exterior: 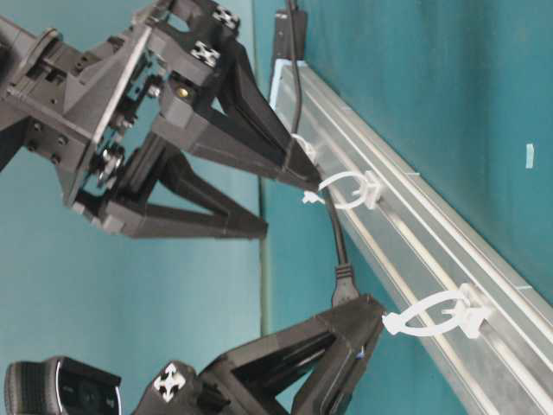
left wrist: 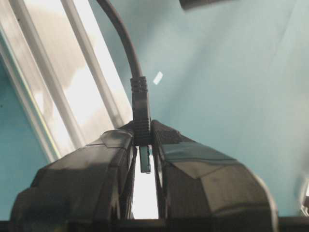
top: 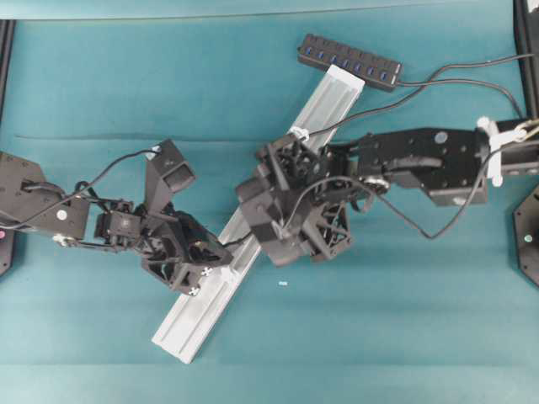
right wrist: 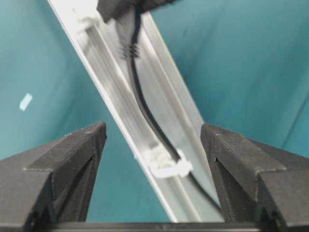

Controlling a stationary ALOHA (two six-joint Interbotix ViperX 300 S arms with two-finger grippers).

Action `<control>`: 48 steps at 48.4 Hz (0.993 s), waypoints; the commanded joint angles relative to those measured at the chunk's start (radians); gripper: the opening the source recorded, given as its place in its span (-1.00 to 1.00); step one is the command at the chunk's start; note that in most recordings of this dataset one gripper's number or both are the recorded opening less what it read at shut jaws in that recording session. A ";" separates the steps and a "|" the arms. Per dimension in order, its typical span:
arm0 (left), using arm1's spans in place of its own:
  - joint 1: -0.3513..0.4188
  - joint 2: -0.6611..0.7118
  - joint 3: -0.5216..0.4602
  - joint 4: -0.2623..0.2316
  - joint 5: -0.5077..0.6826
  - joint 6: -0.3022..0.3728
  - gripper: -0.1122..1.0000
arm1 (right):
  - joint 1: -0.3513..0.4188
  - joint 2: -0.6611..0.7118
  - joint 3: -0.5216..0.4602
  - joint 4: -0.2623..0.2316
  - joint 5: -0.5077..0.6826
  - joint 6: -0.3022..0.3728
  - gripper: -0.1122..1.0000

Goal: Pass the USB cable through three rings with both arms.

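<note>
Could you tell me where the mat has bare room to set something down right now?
Free: the mat right of the rail, below the right hand, and the strip left of the hub. Crowded: mid-rail, where both hands meet around the USB cable.

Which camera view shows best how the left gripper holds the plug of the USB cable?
The left wrist view: the plug stands clamped between the left gripper fingers, close and sharp. The table-level view shows the plug from the side, above the fingertips. The right wrist view shows only its ribbed collar. Overhead, the arms hide it.
</note>
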 commanded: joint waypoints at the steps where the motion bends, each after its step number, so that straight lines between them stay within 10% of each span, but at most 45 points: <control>1: -0.009 -0.054 -0.009 0.003 -0.009 0.002 -0.61 | 0.014 0.026 -0.018 -0.006 -0.009 0.011 0.70; 27: -0.009 -0.049 -0.017 0.003 -0.009 0.002 -0.61 | 0.054 0.130 -0.086 -0.084 0.020 0.009 0.33; 40: -0.008 -0.048 -0.008 0.003 -0.009 0.003 -0.62 | 0.060 0.141 -0.118 -0.127 0.058 0.015 -0.63; 48: -0.008 -0.048 0.005 0.003 -0.009 0.002 -0.61 | 0.052 0.141 -0.118 -0.127 0.058 0.015 -0.68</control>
